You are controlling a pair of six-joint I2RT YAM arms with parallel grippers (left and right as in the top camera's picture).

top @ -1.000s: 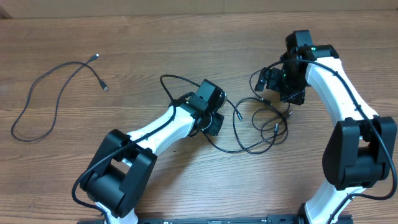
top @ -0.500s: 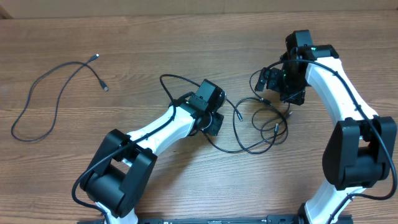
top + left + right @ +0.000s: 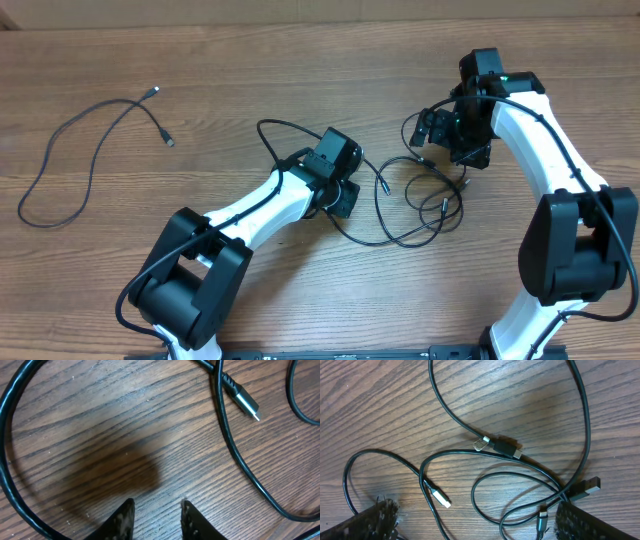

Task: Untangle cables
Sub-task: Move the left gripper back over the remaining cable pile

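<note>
Hovering wide open over the cables point(image 3: 502, 449), the right gripper point(image 3: 476, 516) should take one free plug point(image 3: 440, 497); the left gripper point(image 3: 156, 512), barely parted, is empty too.

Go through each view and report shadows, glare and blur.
Overhead: even, soft light, the separate cable at left crisp against the table. Left wrist: a broad dark shadow smudges the wood above the left claw, whose tips are blurred; the silver plug is sharp. Right wrist: the tangled cables are sharp, the right claw fuzzy at both bottom corners.

Left pincer point(image 3: 156, 505) a touch wider, nothing else moved (overhead view identical)
</note>
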